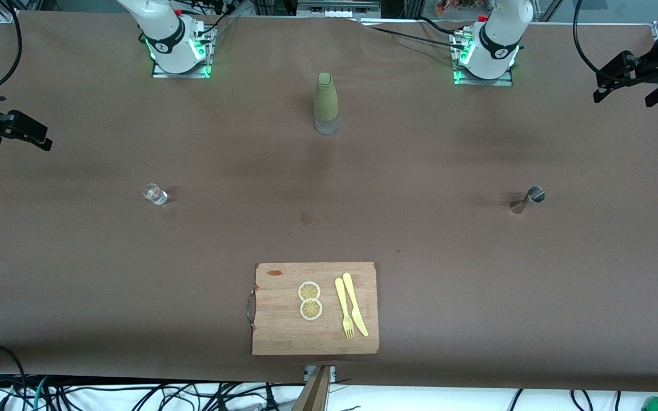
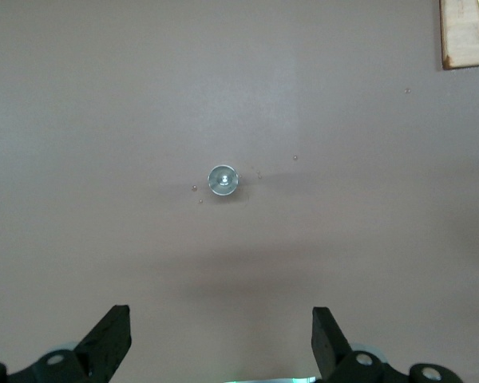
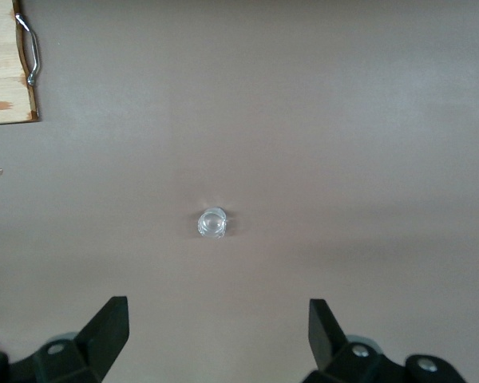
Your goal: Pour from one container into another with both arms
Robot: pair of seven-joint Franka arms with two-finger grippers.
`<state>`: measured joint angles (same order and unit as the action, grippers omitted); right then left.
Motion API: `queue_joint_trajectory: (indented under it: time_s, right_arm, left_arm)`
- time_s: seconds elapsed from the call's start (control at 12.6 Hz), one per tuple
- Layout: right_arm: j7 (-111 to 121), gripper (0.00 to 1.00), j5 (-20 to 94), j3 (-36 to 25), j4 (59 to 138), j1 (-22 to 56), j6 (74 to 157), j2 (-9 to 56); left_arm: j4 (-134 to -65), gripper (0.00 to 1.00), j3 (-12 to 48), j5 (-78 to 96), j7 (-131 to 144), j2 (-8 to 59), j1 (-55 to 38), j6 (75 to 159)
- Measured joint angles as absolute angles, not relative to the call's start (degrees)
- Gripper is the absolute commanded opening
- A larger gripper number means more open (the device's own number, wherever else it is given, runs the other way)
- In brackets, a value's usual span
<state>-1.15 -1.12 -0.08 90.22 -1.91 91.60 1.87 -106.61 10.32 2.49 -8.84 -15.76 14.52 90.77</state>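
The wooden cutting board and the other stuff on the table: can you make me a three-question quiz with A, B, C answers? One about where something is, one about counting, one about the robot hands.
1. Where do the yellow plastic fork and knife lie?
A. On the wooden cutting board
B. Beside the green-sleeved bottle
C. In the small clear glass

2. How many round lemon slices are there?
A. One
B. Two
C. Four

3. How are the left gripper and right gripper now?
A. Both open, holding nothing
B. Both gripping the bottle
C. One holding the metal jigger

Answers: 1 A, they rest on the board. 2 B, two slices touch each other. 3 A, the fingers stand wide apart over the table.
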Motion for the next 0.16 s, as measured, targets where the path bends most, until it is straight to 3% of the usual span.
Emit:
queue_joint_trajectory:
  time_s: [0.16]
  right_arm:
    - [-1.15,1.00,-1.12,-0.08,90.22,-1.91,91.60,1.87]
  left_arm:
    - [-107.19,1.00,10.32,2.49,-8.84,-15.81,14.54,90.77]
